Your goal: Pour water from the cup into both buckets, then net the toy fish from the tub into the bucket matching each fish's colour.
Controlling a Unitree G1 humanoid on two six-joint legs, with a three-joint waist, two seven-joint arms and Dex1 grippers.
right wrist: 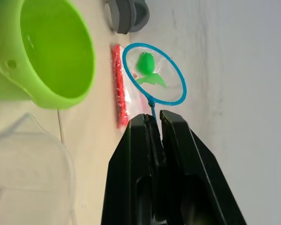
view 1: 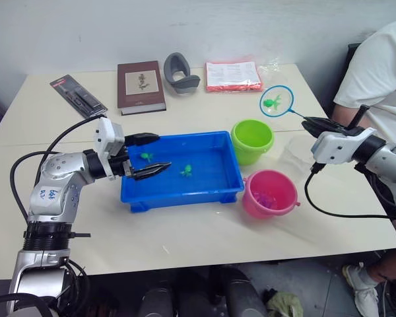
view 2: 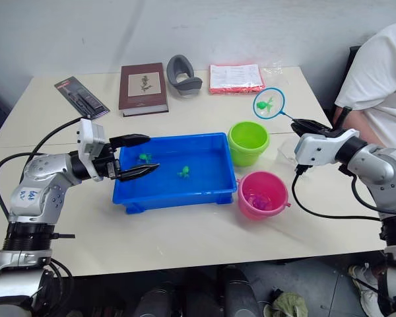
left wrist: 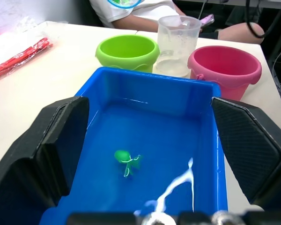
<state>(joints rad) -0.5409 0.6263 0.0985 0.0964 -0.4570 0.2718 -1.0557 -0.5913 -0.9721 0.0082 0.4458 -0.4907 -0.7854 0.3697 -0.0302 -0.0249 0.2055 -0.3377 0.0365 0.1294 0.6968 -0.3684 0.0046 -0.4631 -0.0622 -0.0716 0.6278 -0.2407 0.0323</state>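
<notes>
Green fish [view 1: 272, 103] netted by right end effector [view 1: 308, 122] — two in tub [view 1: 211, 191]; left end effector [view 1: 152, 155] open.

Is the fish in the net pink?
No, the fish lying in the blue-rimmed net, held by the right tool, is bright green.

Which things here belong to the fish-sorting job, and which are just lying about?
Job: blue tub, green bucket, pink bucket, clear cup, net holding a green fish, two green fish in the tub.

Lying about: brown book, grey holder, red packet, black packet.
</notes>
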